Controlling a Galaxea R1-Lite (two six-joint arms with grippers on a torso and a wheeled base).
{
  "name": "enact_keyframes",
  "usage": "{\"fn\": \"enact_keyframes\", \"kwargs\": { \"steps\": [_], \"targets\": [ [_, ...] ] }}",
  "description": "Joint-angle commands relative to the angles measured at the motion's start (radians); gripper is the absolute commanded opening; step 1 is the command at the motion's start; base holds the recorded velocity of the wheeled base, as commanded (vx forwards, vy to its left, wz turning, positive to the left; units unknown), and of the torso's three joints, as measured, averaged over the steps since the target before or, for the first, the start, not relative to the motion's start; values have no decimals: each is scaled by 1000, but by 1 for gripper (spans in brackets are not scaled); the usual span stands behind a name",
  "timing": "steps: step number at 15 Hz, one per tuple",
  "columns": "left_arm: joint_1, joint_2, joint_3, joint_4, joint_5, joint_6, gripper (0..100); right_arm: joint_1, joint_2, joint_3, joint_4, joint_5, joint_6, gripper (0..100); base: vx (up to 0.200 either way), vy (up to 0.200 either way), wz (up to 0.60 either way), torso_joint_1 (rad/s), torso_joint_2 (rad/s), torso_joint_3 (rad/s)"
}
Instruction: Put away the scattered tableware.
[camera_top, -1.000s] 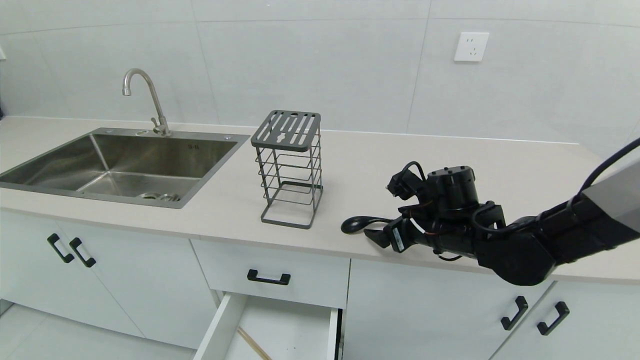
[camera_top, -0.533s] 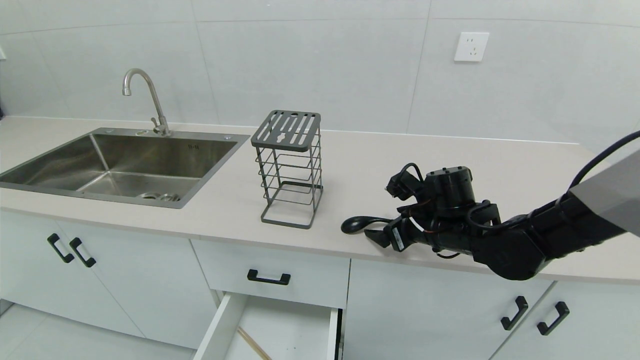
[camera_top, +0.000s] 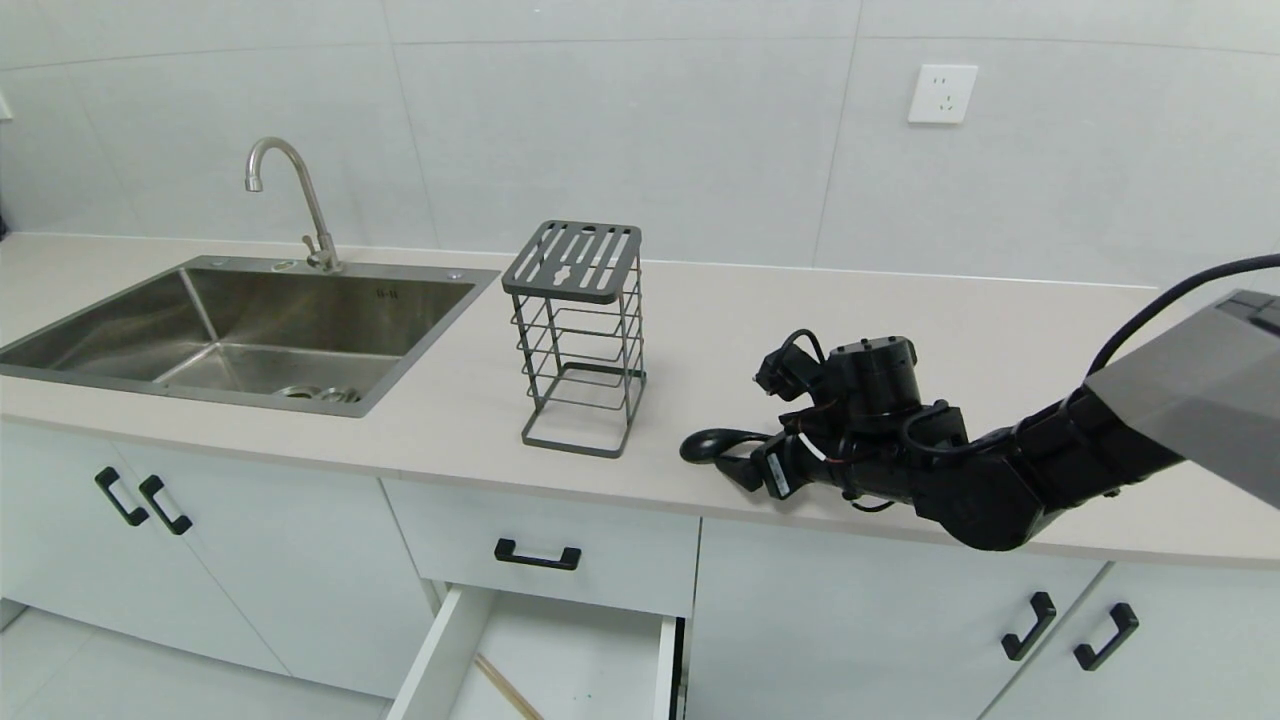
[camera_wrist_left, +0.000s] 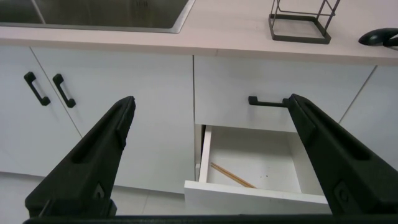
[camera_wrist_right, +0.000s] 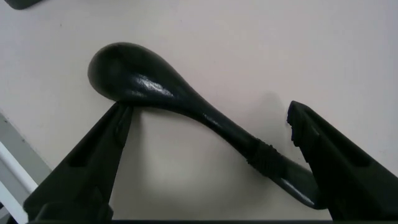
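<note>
While our right gripper (camera_top: 748, 460) sits wide open, the spoon (camera_wrist_right: 140, 74) lies ungripped on the counter (camera_top: 700, 330) between its fingers (camera_wrist_right: 93, 168) (chopsticks (camera_wrist_left: 231, 176) already in the drawer (camera_wrist_left: 267, 152) below); lifting and stowing remain.

Bright even light, soft faint shadows, dull sheen on the sink (camera_top: 300, 310), lines bowed at edges

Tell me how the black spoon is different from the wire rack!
The black spoon lies flat; the wire rack stands upright. The spoon is solid glossy black; the rack is grey see-through wire with a slotted top. The spoon lies between the open fingers of the right gripper; nothing touches the rack. Both rest on the counter.
</note>
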Motion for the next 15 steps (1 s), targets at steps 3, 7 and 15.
{"fn": "enact_keyframes", "kwargs": {
  "steps": [3, 7, 15],
  "targets": [
    [0, 1, 0, -1, 0, 0, 100, 0, 38, -11, 7, -1, -1, 0, 0, 0, 0, 0, 0, 0],
    [0, 1, 0, 0, 0, 0, 100, 0, 38, -11, 7, -1, -1, 0, 0, 0, 0, 0, 0, 0],
    [0, 1, 0, -1, 0, 0, 100, 40, 12, -10, 6, -1, -7, 0, 0, 0, 0, 0, 0, 0]
  ]
}}
